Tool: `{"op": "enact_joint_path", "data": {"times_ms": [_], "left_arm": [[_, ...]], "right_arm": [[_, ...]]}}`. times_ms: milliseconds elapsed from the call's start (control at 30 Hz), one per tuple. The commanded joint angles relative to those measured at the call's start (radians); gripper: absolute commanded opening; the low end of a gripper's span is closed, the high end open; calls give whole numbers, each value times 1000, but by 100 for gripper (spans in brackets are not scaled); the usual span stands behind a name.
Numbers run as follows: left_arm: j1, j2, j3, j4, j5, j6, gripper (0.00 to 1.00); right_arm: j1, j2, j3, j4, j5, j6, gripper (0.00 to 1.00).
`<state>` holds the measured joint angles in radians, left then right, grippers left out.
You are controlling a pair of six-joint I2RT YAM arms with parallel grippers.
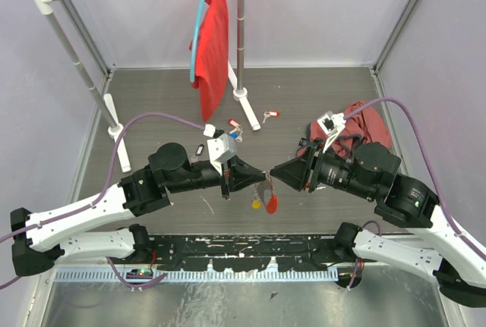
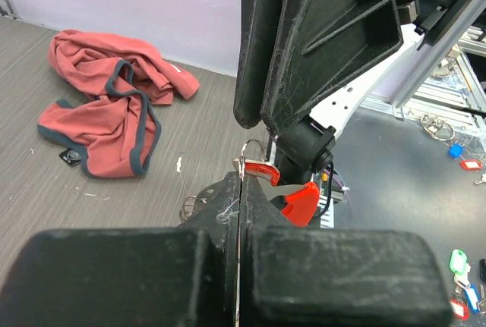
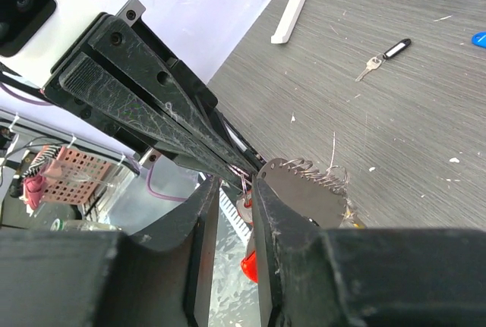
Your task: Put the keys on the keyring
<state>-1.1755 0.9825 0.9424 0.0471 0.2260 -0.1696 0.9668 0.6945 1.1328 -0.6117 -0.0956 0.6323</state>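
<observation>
My left gripper (image 1: 263, 178) is shut on the keyring (image 2: 244, 161), and a thin silvery loop sticks up from its closed jaws (image 2: 241, 183). The keyring's red plastic piece (image 2: 301, 202) hangs just past them, and it shows below the two grippers from above (image 1: 271, 204), with a yellow tag (image 1: 256, 205) beside it. My right gripper (image 1: 273, 172) faces the left one tip to tip. Its jaws (image 3: 234, 190) stand a little apart around the loop (image 3: 244, 187). Loose keys lie on the table: one black-tagged (image 3: 383, 55) and two red-tagged (image 1: 234, 124) (image 1: 269, 114).
A crumpled red cloth (image 1: 364, 126) lies behind the right arm. A clothes rack (image 1: 241, 54) with a red garment (image 1: 211, 46) stands at the back. A grey disc edged with wire coil (image 3: 304, 189) hangs by the right fingers. Coloured tags (image 2: 463, 164) lie beyond the table's near edge.
</observation>
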Motion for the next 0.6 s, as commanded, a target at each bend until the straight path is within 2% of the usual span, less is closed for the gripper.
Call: {"op": "enact_joint_path", "data": {"times_ms": [0, 233, 433, 567], "left_arm": [[-4, -7, 15, 62, 6, -4, 0], [-3, -8, 17, 62, 7, -4, 0], [-4, -11, 15, 61, 6, -6, 0], [-5, -10, 15, 60, 6, -5, 0]], "right_arm": [[4, 7, -4, 57, -10, 7, 29], [4, 22, -10, 46, -28, 5, 26], [4, 22, -11, 46, -33, 2, 18], [4, 21, -11, 46, -31, 0, 7]]}}
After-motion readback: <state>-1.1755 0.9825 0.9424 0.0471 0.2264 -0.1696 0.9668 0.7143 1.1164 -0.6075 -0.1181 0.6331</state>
